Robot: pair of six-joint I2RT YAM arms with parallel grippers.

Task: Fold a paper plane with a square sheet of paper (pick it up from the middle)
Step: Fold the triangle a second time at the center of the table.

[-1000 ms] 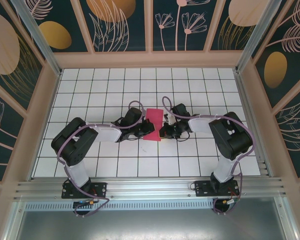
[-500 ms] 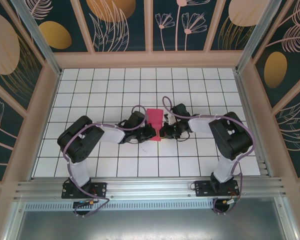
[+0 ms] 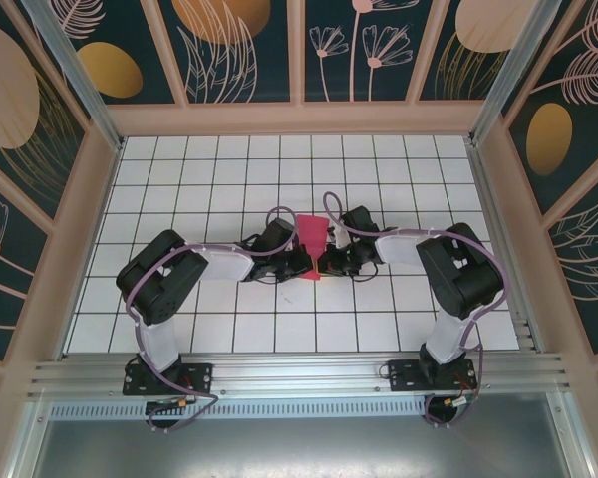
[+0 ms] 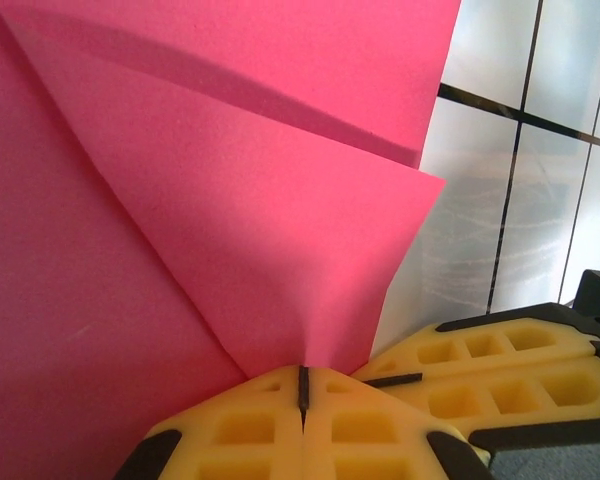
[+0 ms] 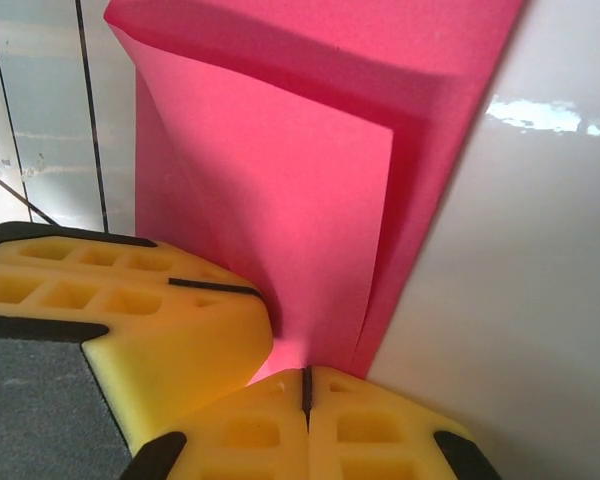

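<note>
Near the centre of the tiled table (image 3: 179,179), my left gripper (image 3: 301,267) has slid rightwards over the last second, carrying its edge of the square sheet of paper (image 3: 314,234) in over the rest. Its wrist view shows the yellow pads (image 4: 250,430) pressed together with a lifted flap of the magenta sheet (image 4: 230,200) pinched at the seam. I take that as a fold being drawn across, not yet pressed flat, so the task looks to be in its early creases.

At the centre of the table, between the two grippers, the sheet now looks narrower from above, with raised layers.

Just right of it, my right gripper (image 3: 325,264) has barely moved. Its fingers are clamped too, nipping the near edge of the paper (image 5: 300,200), which curls upward from the pads (image 5: 370,430).

Count: one sheet, no finished plane, two arms, two grippers, both gripping that same sheet.
</note>
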